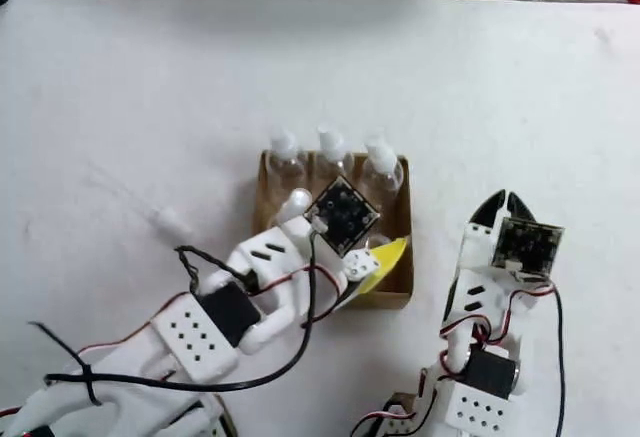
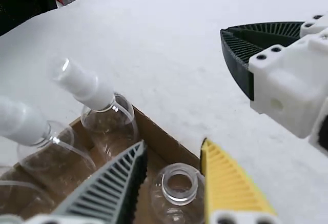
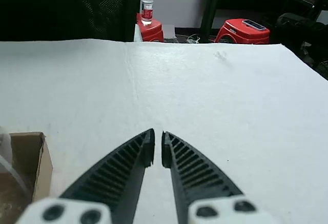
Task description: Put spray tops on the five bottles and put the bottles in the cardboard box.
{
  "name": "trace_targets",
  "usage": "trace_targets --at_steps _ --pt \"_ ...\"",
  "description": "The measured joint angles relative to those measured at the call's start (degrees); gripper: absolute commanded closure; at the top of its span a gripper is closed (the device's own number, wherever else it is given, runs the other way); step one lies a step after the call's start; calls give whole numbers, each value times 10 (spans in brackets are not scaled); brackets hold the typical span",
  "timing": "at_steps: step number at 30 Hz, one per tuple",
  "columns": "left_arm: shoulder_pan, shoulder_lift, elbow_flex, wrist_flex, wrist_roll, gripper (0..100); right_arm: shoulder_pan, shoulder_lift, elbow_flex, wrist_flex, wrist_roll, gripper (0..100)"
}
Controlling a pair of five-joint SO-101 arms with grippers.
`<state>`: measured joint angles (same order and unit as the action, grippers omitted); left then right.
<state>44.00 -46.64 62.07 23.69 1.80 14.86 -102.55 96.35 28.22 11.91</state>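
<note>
In cardboard box, L fingers open round uncapped bottle; R fingers closed.

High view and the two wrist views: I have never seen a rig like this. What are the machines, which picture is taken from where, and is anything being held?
These are two small robot arms, side by side at a white table. The high view comes from a fixed camera looking down. Each wrist view comes from a camera mounted on one arm, looking along its own gripper. On the table stands a cardboard box holding bottles with spray tops. The left gripper, with one grey and one yellow finger, is open over the box. Its fingers sit either side of an uncapped bottle, apparently without gripping it. The right gripper, with black fingers, is shut and holds nothing. It sits beside the box, over bare table.
</note>
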Motion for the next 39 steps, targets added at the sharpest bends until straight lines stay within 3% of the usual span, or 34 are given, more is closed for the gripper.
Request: trace_targets --at_steps 5,10,15,18,22,27,30,35,39 --pt "0 -20 -70 91 -23 837 -8 1 0 4 15 981" --pt "0 -128 -142 215 -31 838 -10 1 0 4 16 981" --pt "-47 -260 -176 305 -120 897 -10 1 0 4 16 981" --pt "-129 -310 -200 367 -156 924 -9 1 0 4 16 981" --pt "-290 -312 -245 444 -188 924 -10 1 0 4 16 981" --pt "-462 -314 -280 491 -271 928 -10 1 0 7 16 981" --pt "-544 -314 -280 489 -353 925 -10 1 0 13 16 981" --pt "-696 -257 -225 394 -485 924 -10 1 0 13 16 981" --pt "-706 -156 -158 352 -621 928 -10 1 0 13 16 981"
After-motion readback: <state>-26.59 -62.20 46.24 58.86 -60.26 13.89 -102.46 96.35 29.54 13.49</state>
